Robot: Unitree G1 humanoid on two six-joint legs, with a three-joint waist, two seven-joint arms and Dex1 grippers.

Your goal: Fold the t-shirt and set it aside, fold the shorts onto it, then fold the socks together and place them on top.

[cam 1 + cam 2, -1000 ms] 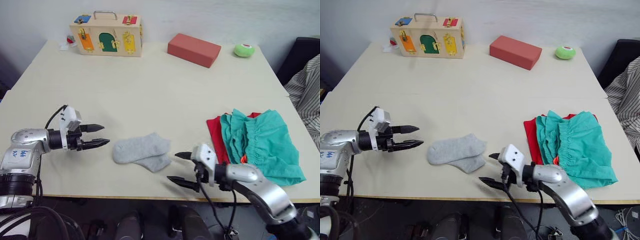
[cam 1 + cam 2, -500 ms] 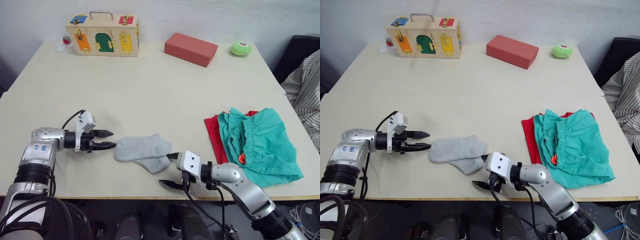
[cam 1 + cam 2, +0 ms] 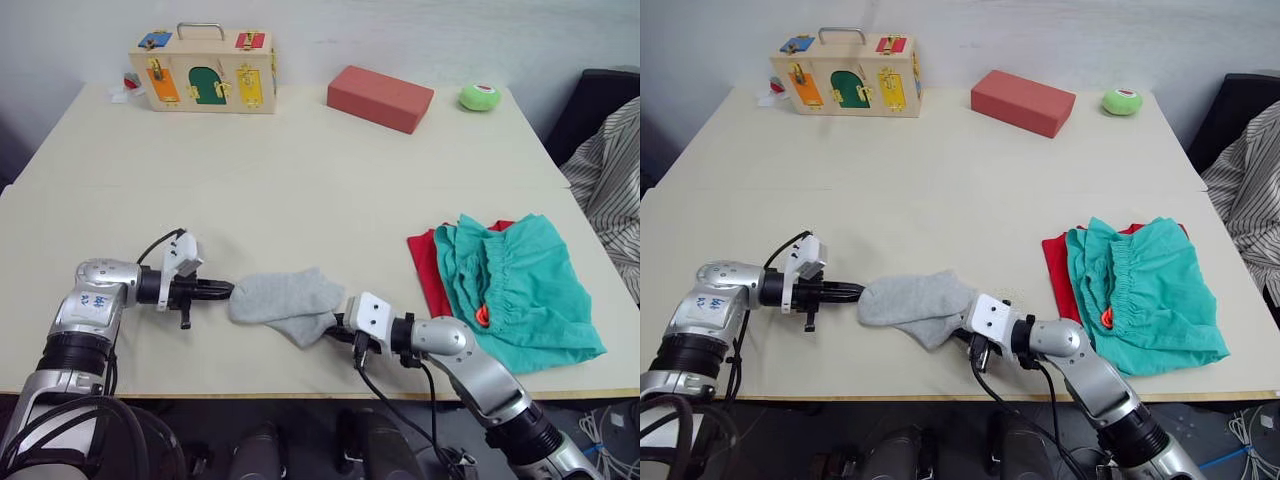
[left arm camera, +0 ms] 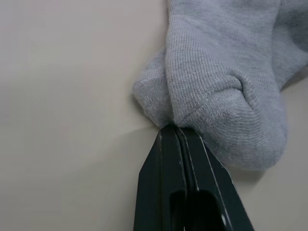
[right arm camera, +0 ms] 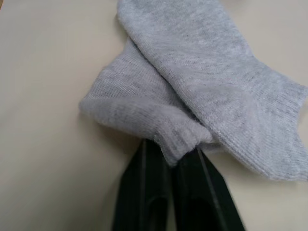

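Observation:
Two light grey socks point(image 3: 285, 300) lie overlapped near the table's front edge. My left gripper point(image 3: 228, 290) is shut on the socks' left end; the left wrist view shows its fingertips point(image 4: 166, 137) pinching the knit edge. My right gripper point(image 3: 336, 324) is shut on the lower right end, where a fold of sock point(image 5: 180, 139) is squeezed between the fingers. To the right, the teal shorts point(image 3: 525, 285) lie folded on the red t-shirt point(image 3: 428, 268), of which a strip shows along the left side.
At the back of the table stand a wooden latch box point(image 3: 205, 68), a red block point(image 3: 380, 97) and a green round object point(image 3: 480, 96). Striped cloth point(image 3: 612, 170) hangs beyond the table's right edge point(image 3: 575, 210).
Both arms moved inward to the socks. The left gripper closed on the left end and the right gripper closed on the lower right end. The camera tilted slightly.

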